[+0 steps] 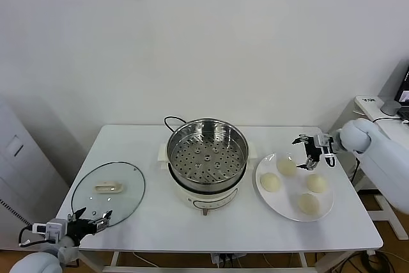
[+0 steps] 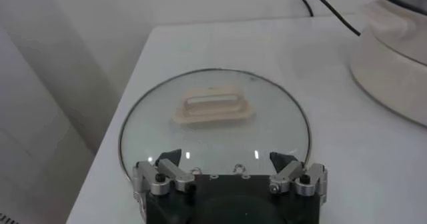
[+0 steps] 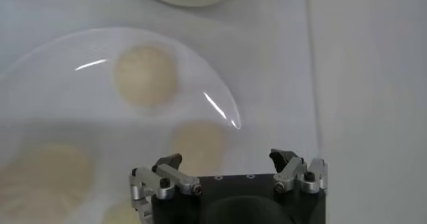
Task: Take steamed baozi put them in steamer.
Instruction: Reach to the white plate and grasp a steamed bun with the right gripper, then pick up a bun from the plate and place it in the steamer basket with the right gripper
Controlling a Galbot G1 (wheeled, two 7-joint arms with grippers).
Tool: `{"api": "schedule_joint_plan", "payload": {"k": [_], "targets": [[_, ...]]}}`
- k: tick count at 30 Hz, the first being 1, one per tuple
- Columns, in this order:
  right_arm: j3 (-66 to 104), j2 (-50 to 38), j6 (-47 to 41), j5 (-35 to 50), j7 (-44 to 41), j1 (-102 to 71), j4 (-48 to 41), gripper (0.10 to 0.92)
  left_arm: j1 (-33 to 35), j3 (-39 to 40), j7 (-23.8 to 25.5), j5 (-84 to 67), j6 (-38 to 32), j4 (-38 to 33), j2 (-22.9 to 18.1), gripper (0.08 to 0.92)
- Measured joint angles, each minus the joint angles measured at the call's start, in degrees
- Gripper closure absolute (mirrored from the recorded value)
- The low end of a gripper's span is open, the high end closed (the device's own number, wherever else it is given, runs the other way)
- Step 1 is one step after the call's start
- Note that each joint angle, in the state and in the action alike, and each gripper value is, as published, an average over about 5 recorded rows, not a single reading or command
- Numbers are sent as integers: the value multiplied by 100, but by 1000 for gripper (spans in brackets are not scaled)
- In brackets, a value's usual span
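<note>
Several cream-white steamed baozi lie on a white plate [image 1: 323,212] at the table's right; the far one [image 1: 287,166] is nearest my right gripper [image 1: 302,153], which hovers open just above and right of it. In the right wrist view, the right gripper [image 3: 225,159] is empty, with one baozi [image 3: 199,145] just ahead of its jaws and another [image 3: 145,74] farther off. The steel steamer [image 1: 207,151] stands empty in the middle of the table on its white base. My left gripper [image 1: 92,215] hangs open at the table's front left edge.
A round glass lid [image 1: 108,193] with a white handle [image 2: 213,107] lies flat at the left, right ahead of the left gripper [image 2: 225,157]. A black cord [image 1: 171,121] runs behind the steamer base [image 2: 393,59]. The table edge lies close behind the plate.
</note>
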Motion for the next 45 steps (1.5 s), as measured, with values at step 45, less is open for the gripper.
{"api": "schedule_joint_plan", "payload": {"k": [45], "targets": [[-34,1187,267,-806,-261,224,-1681,480,1,71,6,-31,10,-33,-8,177]]}}
